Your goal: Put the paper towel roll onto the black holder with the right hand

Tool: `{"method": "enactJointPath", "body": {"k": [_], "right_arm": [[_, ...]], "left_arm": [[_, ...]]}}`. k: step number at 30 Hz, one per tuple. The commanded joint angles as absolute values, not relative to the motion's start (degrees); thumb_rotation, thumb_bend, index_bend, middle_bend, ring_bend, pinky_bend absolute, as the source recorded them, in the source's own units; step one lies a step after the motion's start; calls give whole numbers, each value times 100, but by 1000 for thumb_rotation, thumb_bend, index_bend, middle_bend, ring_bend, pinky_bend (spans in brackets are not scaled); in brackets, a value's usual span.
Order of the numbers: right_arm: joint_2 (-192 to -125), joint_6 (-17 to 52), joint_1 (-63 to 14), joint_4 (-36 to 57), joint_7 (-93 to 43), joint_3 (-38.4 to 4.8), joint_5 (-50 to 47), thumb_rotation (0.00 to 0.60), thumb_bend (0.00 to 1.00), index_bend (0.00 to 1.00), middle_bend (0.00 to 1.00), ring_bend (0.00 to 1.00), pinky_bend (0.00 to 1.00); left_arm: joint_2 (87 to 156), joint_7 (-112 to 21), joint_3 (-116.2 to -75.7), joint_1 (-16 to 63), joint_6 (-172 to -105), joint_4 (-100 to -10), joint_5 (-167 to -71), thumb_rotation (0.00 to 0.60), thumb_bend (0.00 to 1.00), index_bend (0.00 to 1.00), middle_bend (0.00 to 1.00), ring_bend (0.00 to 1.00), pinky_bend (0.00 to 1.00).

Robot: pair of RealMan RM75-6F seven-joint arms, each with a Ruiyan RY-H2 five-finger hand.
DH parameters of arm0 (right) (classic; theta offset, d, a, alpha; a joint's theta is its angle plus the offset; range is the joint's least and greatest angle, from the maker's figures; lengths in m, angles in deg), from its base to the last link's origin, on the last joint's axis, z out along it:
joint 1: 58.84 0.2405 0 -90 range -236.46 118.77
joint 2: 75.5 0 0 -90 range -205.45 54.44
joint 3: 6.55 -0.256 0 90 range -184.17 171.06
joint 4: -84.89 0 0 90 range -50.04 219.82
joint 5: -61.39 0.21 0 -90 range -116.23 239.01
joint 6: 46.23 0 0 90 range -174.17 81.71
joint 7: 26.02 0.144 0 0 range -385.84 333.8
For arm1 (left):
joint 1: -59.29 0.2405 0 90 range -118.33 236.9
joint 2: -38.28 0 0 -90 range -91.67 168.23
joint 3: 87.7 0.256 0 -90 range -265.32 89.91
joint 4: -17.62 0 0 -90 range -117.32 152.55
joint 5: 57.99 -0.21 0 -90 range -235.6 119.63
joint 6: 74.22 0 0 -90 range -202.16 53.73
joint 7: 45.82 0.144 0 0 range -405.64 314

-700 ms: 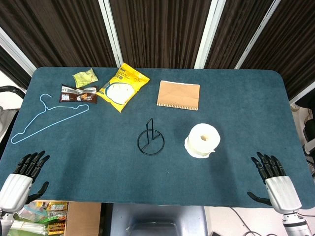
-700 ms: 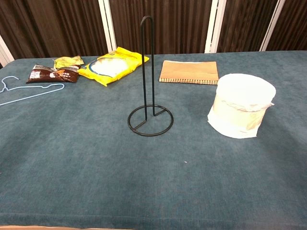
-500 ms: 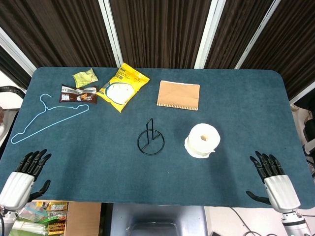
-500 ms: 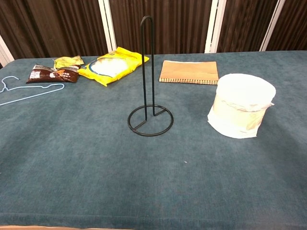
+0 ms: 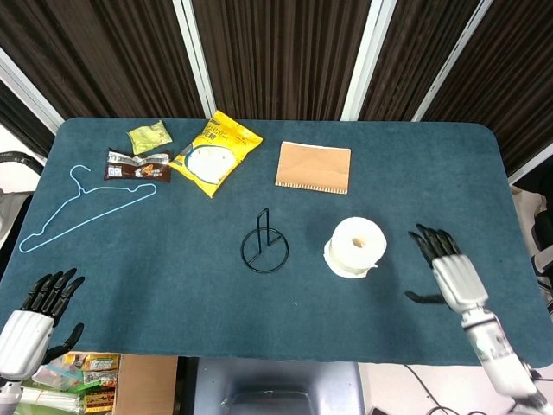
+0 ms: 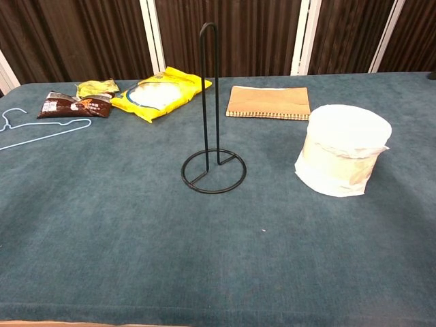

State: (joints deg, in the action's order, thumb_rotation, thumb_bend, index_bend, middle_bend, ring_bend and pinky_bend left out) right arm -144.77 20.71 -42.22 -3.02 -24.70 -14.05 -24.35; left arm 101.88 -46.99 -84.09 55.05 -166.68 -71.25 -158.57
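The white paper towel roll stands upright on the blue table, right of centre. The black wire holder stands bare to its left, its post upright. My right hand is over the table to the right of the roll, fingers spread and holding nothing, a short gap away from it. My left hand hovers at the front left corner, fingers apart and empty. Only a fingertip of my right hand shows in the chest view, at the right edge.
A brown notebook lies behind the roll. A yellow snack bag, a brown wrapper and a small green packet lie at the back left. A light blue hanger lies on the left.
My right hand has moved from the front right corner inward and forward over the table, toward the roll. My left hand has drifted slightly back toward the front edge. The roll and holder are unmoved.
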Motion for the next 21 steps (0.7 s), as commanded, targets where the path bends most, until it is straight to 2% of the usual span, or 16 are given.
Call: {"method": "enactJointPath", "body": {"k": [1, 14, 21], "right_arm": [[-14623, 1354, -3680, -201, -2465, -1720, -1844, 600, 91, 0, 0, 0, 0], [-14894, 172, -2928, -53, -2835, -1915, -609, 600, 86, 0, 0, 0, 0], [-15050, -233, -2572, 56, -3112, -1902, -119, 600, 87, 17, 12, 0, 2]], "left_arm": [[10202, -4662, -8434, 5510, -16660, -7146, -15817, 600, 421, 0, 4, 16, 98], [10173, -4845, -8388, 5569, -16750, -7007, -15876, 600, 420, 0, 4, 16, 98], [10194, -4819, -8418, 5531, -16679, -7012, -15842, 600, 420, 0, 3, 16, 98]]}}
